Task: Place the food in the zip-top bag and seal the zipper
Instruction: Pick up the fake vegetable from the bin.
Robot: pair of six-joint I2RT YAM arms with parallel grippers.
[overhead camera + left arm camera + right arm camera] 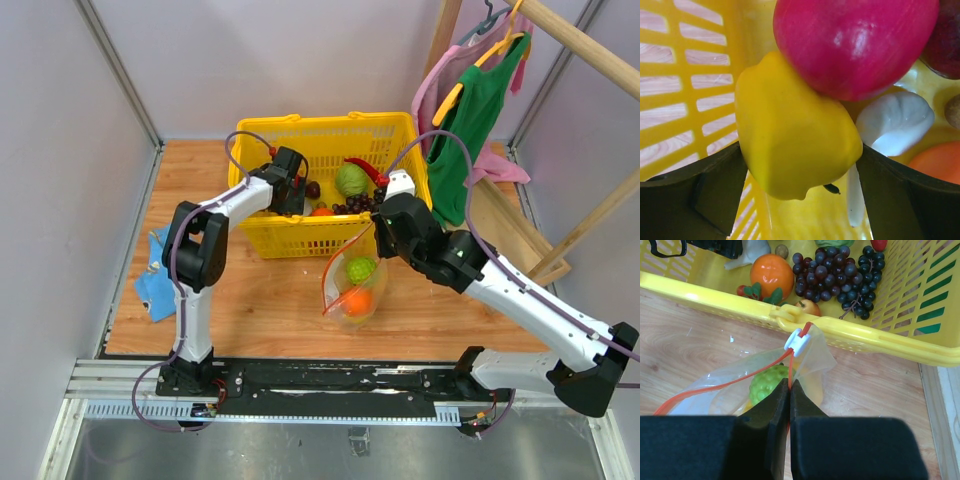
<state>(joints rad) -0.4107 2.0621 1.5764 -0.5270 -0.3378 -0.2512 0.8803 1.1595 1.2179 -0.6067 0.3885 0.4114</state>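
Observation:
The zip-top bag [352, 288] lies open on the wooden table in front of the yellow basket [400, 128]. It holds a bumpy green fruit [361, 268] and an orange [357, 301]. My right gripper [379, 233] is shut on the bag's red-orange zipper [792, 367], just below its white slider [796, 342]; the green fruit [767, 383] shows behind the fingers. My left gripper [293, 200] is down inside the basket. In the left wrist view its open fingers [715, 192] are on both sides of a yellow bell pepper [790, 125], which leans against a red apple [855, 45].
The basket also holds grapes [835, 272], an orange [771, 270], a white piece [895, 122], a green round fruit [351, 180] and a red chili [366, 166]. A blue cloth [155, 278] lies at the left. Hung clothes [470, 110] and a wooden rack stand at the back right.

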